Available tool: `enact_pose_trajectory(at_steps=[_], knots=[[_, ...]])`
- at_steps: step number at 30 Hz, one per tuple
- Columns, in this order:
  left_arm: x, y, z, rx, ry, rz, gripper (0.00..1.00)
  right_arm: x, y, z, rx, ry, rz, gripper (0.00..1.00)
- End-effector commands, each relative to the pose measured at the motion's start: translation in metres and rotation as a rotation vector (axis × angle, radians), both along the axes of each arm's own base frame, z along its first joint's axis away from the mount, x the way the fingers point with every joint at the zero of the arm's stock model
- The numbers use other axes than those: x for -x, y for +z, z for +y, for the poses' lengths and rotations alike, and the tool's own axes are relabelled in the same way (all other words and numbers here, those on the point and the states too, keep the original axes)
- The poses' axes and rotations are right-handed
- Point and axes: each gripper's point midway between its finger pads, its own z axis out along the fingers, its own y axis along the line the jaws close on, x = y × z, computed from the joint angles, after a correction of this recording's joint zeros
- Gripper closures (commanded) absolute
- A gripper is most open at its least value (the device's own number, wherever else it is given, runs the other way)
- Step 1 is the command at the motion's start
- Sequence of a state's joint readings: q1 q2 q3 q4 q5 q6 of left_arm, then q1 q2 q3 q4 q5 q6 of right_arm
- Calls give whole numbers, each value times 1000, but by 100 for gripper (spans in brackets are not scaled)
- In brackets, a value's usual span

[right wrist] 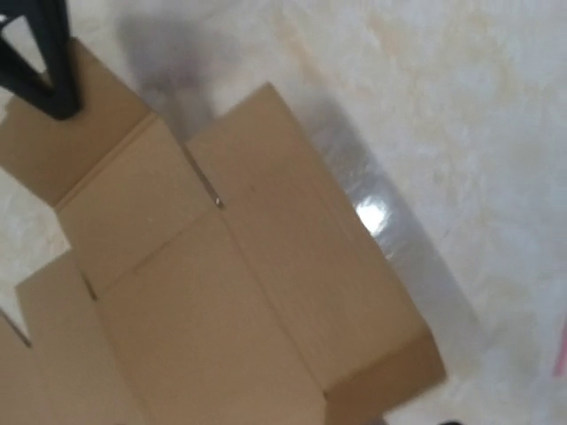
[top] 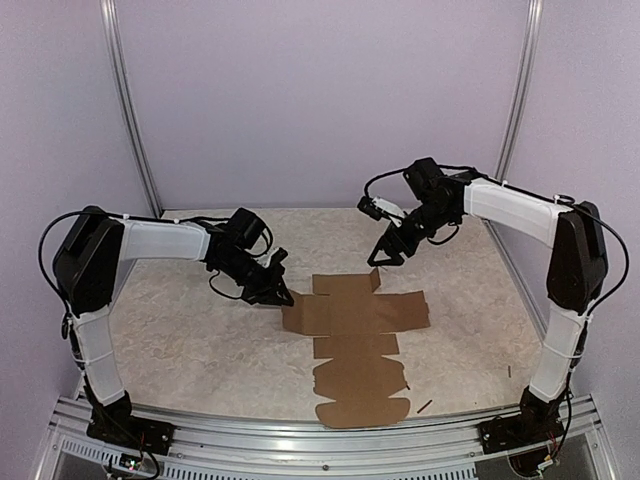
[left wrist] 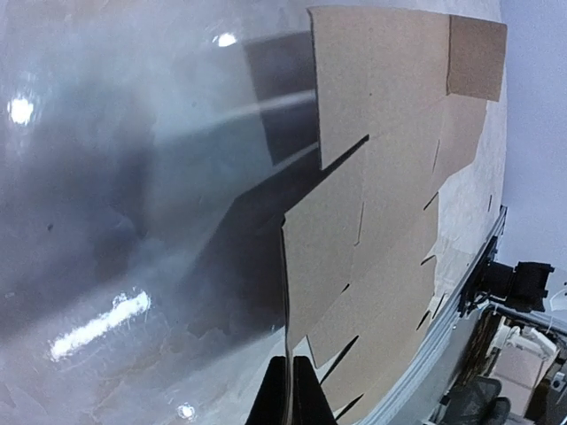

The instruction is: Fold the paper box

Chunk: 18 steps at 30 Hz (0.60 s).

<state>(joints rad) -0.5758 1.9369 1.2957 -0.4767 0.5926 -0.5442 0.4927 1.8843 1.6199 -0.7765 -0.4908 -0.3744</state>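
One flat paper box (top: 355, 340), two grippers at its edges.
Your left gripper (top: 288, 297) is pinched closed on the left flap of the paper box, which lies unfolded mid-tabletop (top: 180, 330); your right gripper (top: 384, 262) hangs open above its far edge. Two dark sticks (top: 425, 406) lie nearby.

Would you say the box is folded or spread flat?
Spread flat: the box lies as one sheet on the table, flaps splayed outward.

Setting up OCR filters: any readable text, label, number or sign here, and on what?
None readable.
Paper box: plain brown, no print in any view.
White arm covers: no label visible.
Gear at the lower right of the left wrist view: too blurred to tell.
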Motion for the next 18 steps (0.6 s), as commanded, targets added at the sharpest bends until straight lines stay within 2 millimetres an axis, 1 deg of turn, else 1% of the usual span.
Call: enact_pose_trajectory(at_steps=[1, 3, 5, 7, 10, 12, 15, 18], knots=[[-28, 63, -14, 71, -146, -359, 100, 0, 16, 2, 13, 76, -30, 23], [-28, 82, -17, 85, -204, -464, 100, -5, 21, 4, 14, 82, -37, 20], [-22, 95, -21, 106, -278, -542, 100, -7, 28, 7, 11, 101, -42, 19], [-15, 107, -27, 119, -334, -611, 100, -4, 29, 11, -1, 132, -16, 19], [-4, 120, -35, 131, -398, -688, 100, -2, 27, 13, -8, 147, -1, 19], [0, 127, -37, 130, -416, -728, 100, -1, 24, 13, -1, 153, 6, 20], [2, 131, -38, 121, -425, -758, 100, 1, 20, 10, 18, 168, 15, 26], [1, 133, -36, 101, -433, -787, 100, 6, 20, 8, 25, 184, 24, 36]])
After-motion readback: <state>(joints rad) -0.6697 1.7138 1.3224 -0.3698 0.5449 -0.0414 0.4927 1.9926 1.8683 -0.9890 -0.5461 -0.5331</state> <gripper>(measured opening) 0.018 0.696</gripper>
